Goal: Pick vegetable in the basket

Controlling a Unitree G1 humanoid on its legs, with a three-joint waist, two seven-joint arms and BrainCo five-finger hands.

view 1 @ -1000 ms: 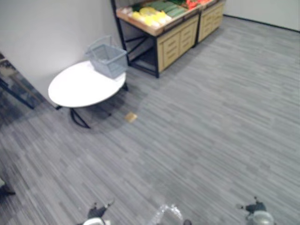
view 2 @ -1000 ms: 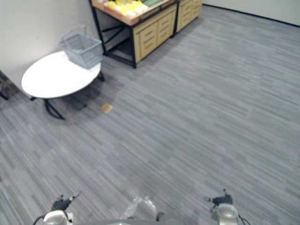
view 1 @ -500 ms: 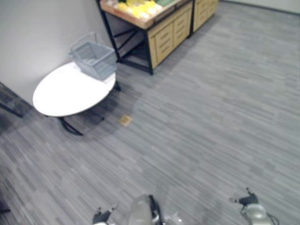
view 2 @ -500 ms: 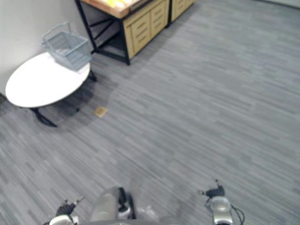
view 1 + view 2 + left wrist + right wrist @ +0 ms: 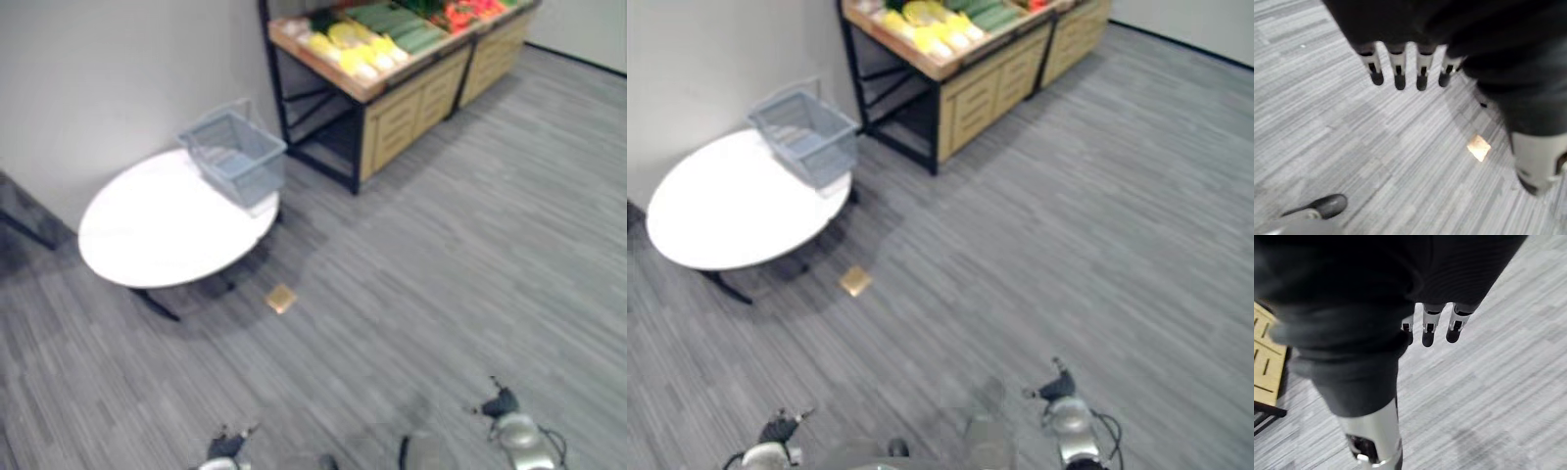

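One grey basket [image 5: 235,157] sits on one white round surface [image 5: 157,235]. One small tan square [image 5: 281,299] lies on the floor [image 5: 441,274]. Two wooden stands [image 5: 397,103] carry vegetables [image 5: 348,39], too blurred to count.

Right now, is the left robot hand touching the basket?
Apart. The left eye view shows the basket on the white table; the left wrist view shows the left robot hand over the floor, fingers open, holding nothing.

No readable text, labels or numbers anywhere. The basket [image 5: 235,157], the produce shelf [image 5: 392,59] and the tan floor patch [image 5: 281,299] carry no legible print; all too small to tell.
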